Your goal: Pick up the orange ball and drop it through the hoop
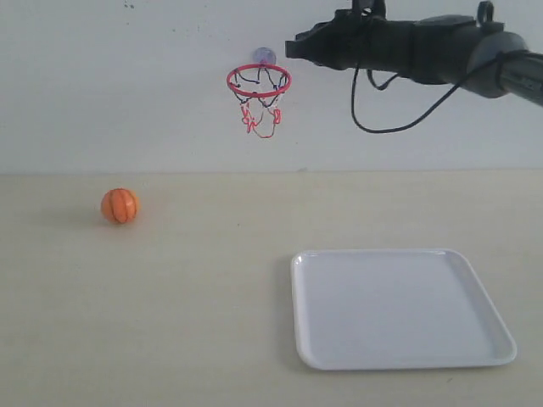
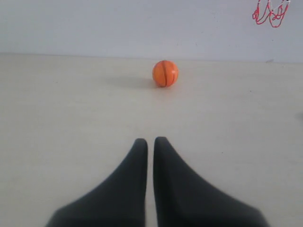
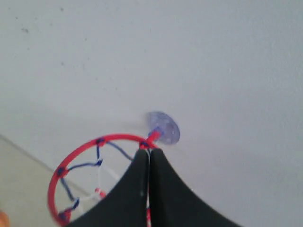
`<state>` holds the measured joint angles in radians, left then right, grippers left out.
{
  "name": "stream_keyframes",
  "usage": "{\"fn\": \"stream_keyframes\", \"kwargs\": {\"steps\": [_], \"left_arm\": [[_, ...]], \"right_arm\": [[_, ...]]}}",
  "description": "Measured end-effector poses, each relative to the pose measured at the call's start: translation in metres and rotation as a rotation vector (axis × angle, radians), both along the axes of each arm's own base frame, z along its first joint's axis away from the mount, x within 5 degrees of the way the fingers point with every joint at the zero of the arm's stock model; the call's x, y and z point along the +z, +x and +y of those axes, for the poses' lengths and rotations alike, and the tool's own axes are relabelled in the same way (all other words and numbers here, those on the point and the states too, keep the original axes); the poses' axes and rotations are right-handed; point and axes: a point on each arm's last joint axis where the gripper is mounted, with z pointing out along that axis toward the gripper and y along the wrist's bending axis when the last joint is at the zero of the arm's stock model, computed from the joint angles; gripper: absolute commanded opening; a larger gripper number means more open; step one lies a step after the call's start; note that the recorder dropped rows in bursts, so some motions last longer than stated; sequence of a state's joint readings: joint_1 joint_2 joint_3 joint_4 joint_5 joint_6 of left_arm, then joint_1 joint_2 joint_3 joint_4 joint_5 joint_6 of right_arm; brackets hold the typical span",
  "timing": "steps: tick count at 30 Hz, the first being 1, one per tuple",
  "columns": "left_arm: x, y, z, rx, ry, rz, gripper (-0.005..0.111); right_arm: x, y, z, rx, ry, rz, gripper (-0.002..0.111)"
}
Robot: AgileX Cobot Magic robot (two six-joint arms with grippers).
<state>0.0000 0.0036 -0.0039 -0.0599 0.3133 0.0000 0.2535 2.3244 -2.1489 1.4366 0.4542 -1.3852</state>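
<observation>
**Ball rolls on the table, both grippers empty**

The small glossy orange toy basketball with thin black seams (image 1: 120, 205) rolls alone on the pale wood-look tabletop (image 1: 212, 297). It lies toward the left, near the plain white wall (image 1: 127, 93), and is rolling free: it has already been picked up and released at the hoop. The left wrist view shows the left gripper (image 2: 150, 141) pointing straight at it from well back. Its two black fingers are pressed together with only a sliver between them, and they hold nothing. The next move looks to be the right arm's: draw back from the hoop and down toward the tray. The ball is round and slick, so it could roll further away.

The miniature hoop with a thin red ring and loose string net (image 1: 259, 80) hangs from a bluish round suction mount (image 1: 264, 56) on the wall. It is high above the table and well to the right of the ball. The right gripper (image 1: 293, 47), also clenched and empty, is moving, to the right of the ring and above rim level. Its black cable (image 1: 382, 129) loops below the arm. A white square plastic tray with rounded corners (image 1: 299, 314) lies at front right, well apart from the ball.
</observation>
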Motion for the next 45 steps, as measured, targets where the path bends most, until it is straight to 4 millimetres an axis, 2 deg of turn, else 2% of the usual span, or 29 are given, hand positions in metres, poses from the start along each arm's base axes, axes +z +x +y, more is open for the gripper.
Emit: {"fn": "stream_keyframes", "kwargs": {"steps": [7, 13, 20, 24, 29, 35, 40, 45], "left_arm": [[0.0, 0.0, 0.0, 0.0, 0.0, 0.0, 0.004], [0.0, 0.0, 0.0, 0.0, 0.0, 0.0, 0.004], [0.0, 0.0, 0.0, 0.0, 0.0, 0.0, 0.004], [0.0, 0.0, 0.0, 0.0, 0.0, 0.0, 0.004], [0.0, 0.0, 0.0, 0.0, 0.0, 0.0, 0.004], [0.0, 0.0, 0.0, 0.0, 0.0, 0.0, 0.004], [0.0, 0.0, 0.0, 0.0, 0.0, 0.0, 0.004], [0.0, 0.0, 0.0, 0.0, 0.0, 0.0, 0.004]], "right_arm": [[0.003, -0.038, -0.065, 0.195, 0.007, 0.4, 0.0], [0.02, -0.077, -0.099, 0.267, 0.037, 0.554, 0.0], [0.025, -0.123, -0.105, 0.31, 0.057, 0.667, 0.0], [0.007, -0.157, -0.104, 0.318, 0.056, 0.75, 0.0], [-0.028, -0.216, -0.106, 0.299, 0.039, 0.848, 0.0], [-0.054, -0.278, -0.105, 0.322, 0.044, 0.966, 0.0], [-0.069, -0.3, -0.103, 0.365, 0.067, 1.061, 0.0], [-0.071, -0.303, -0.103, 0.369, 0.068, 1.073, 0.0]]}}
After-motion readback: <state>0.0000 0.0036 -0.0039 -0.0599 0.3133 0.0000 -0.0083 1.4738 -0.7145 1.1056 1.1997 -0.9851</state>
